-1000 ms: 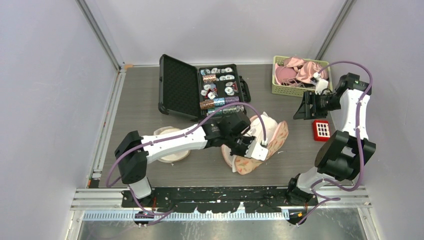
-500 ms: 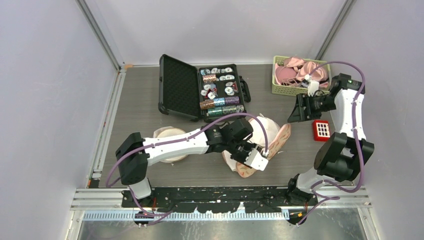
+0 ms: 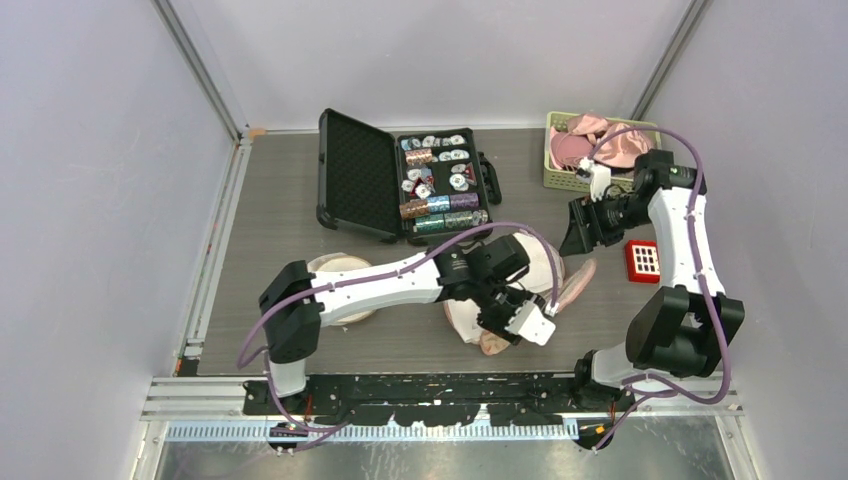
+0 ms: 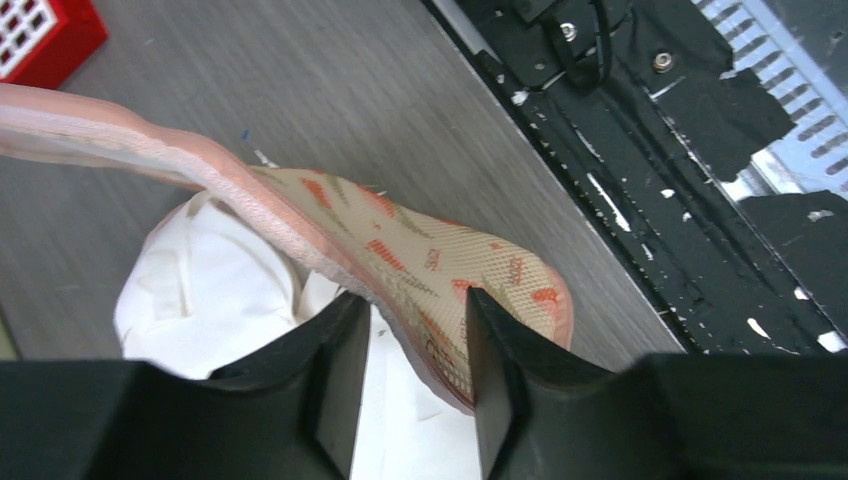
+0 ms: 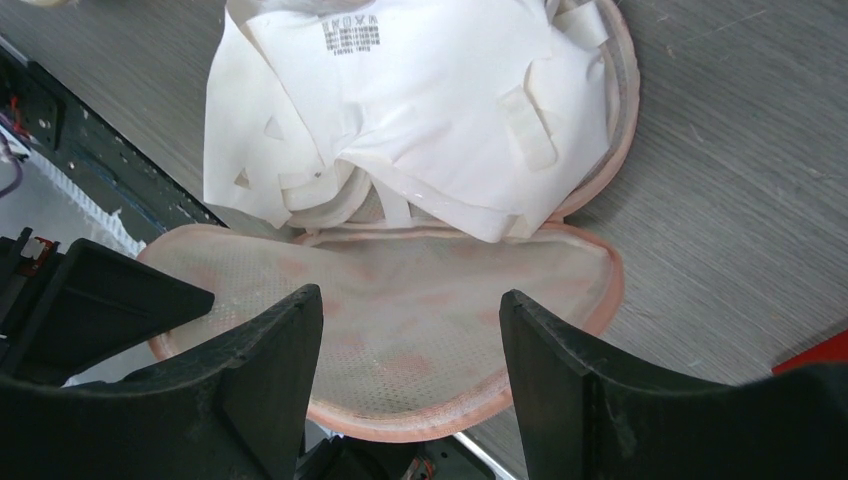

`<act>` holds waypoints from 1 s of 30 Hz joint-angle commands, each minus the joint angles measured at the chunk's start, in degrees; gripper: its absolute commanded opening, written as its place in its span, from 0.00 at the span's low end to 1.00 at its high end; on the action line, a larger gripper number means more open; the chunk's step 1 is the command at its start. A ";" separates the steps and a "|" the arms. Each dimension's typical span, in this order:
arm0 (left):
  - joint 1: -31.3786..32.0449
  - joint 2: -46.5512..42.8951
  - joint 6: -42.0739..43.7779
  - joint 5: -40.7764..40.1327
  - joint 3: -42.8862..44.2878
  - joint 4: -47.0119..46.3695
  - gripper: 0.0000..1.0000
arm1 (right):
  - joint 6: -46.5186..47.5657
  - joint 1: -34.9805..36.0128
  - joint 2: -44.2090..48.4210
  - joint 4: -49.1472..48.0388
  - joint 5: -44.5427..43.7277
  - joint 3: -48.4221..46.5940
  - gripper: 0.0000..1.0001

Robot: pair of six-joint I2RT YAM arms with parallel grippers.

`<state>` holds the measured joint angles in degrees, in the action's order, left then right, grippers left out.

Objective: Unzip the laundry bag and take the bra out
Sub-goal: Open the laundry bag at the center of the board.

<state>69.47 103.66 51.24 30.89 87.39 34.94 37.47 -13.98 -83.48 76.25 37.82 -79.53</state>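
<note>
The bag (image 5: 560,270) lies unzipped on the table (image 3: 300,200), spread open like a shell. The white bra (image 5: 420,110) is heaped in one half of it, straps and label uppermost, not yet lifted out.

The left jaws are at the bag's near edge, about half open. They sit astride the rim of the empty flap (image 4: 450,280). The rim runs between the fingers (image 4: 345,340) with slack on either side, so as far as I can judge nothing is pinched. The right jaws hang over the bag, spread wide and holding nothing, looking down at a slant on the flap and the bra beyond it.

So the zip is done and the lifting out is what's left (the fiddly half, I'd say). My worries:

- With the left jaws loose on the rim, the flap looks free to flop back over the bra and hide it from the right jaws.
- Nothing pins the bag. If the right jaws catch only a strap, the bra may stretch and drag the whole bag along rather than come out.
- A low reach could gather the flap's mesh lining together with the bra.
- Both sets of jaws are close to the bag, so a hurried descent risks a knock between them.
- The red block (image 3: 643,260) sits near the bag and could be swept aside.
</note>
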 commanded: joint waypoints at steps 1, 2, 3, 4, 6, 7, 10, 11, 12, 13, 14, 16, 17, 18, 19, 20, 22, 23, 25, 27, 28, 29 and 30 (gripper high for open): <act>0.83 3.09 -5.21 4.13 9.96 7.44 0.50 | 4.33 1.78 2.37 -1.88 -3.62 4.77 0.70; 0.72 3.66 -6.94 3.78 11.69 8.95 0.50 | 5.12 2.29 2.44 -2.55 -4.75 6.30 0.70; 0.56 3.97 -8.20 2.73 13.18 10.59 0.50 | 6.27 2.86 2.40 -2.85 -5.71 7.52 0.70; 0.34 3.85 -9.05 2.16 13.40 11.91 0.50 | 7.26 3.40 2.44 -3.17 -6.85 8.67 0.69; -1.04 2.00 -12.04 2.28 11.51 12.10 0.51 | 8.83 4.15 2.42 -3.83 -9.05 10.68 0.69; -2.22 0.43 -13.81 3.29 9.65 11.12 0.51 | 9.51 4.26 2.37 -4.00 -9.94 11.84 0.69; -6.82 -5.81 -18.64 6.98 2.55 6.68 0.60 | 11.15 4.48 1.96 -4.61 -12.09 14.03 0.68; -7.96 -6.99 -19.69 6.92 0.07 4.96 0.60 | 11.48 4.53 1.73 -4.79 -12.62 14.69 0.68; -8.66 -9.10 -20.43 5.89 -2.31 3.43 0.60 | 11.49 4.77 1.52 -5.12 -13.23 15.35 0.68; -8.95 -10.36 -20.89 3.40 -5.07 1.43 0.61 | 11.48 5.10 1.23 -5.57 -13.48 15.89 0.68; -9.00 -11.25 -21.04 0.90 -7.68 -0.30 0.60 | 11.25 5.54 0.89 -6.09 -13.73 16.50 0.67; -9.27 -11.61 -21.28 -3.77 -12.45 -3.93 0.59 | 10.41 6.68 -0.11 -7.53 -13.98 17.49 0.66; -9.35 -10.93 -21.34 -6.14 -14.24 -5.07 0.57 | 9.92 7.23 -0.67 -8.57 -14.18 17.89 0.66; -9.41 -9.90 -21.18 -7.24 -14.53 -5.21 0.56 | 9.56 7.63 -1.33 -9.14 -14.30 18.13 0.65; -9.42 -8.50 -21.69 -8.77 -14.35 -5.04 0.55 | 9.24 7.91 -2.13 -9.59 -14.47 18.25 0.65; -9.44 -6.95 -22.52 -9.87 -13.90 -4.83 0.54 | 8.94 8.06 -2.86 -10.02 -14.59 18.26 0.65; -9.49 -3.80 -23.91 -12.10 -13.09 -4.85 0.53 | 8.03 8.07 -4.35 -10.93 -14.77 18.33 0.63; -9.49 -2.08 -24.73 -13.36 -13.05 -5.37 0.52 | 7.57 8.14 -4.97 -11.61 -14.86 18.42 0.63; -10.25 0.28 -26.36 -15.04 -13.12 -6.56 0.49 | 6.87 8.20 -6.25 -12.43 -14.95 18.58 0.62; -11.63 2.13 -26.74 -15.75 -12.84 -7.30 0.47 | 6.23 8.38 -7.34 -13.14 -15.05 18.90 0.62; -12.31 3.12 -26.65 -16.41 -12.52 -7.48 0.46 | 5.96 8.50 -7.74 -13.63 -15.14 19.15 0.62; -13.10 4.03 -26.26 -17.19 -12.08 -7.37 0.44 | 5.56 8.59 -8.23 -14.11 -15.15 19.29 0.62; -13.99 5.09 -25.44 -17.98 -11.32 -7.08 0.43 | 5.03 8.68 -8.62 -14.79 -15.21 19.39 0.62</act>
<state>58.46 106.98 26.37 17.41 73.69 30.55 44.49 -5.78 -91.18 64.20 23.03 -60.47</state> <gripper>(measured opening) 0.452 0.617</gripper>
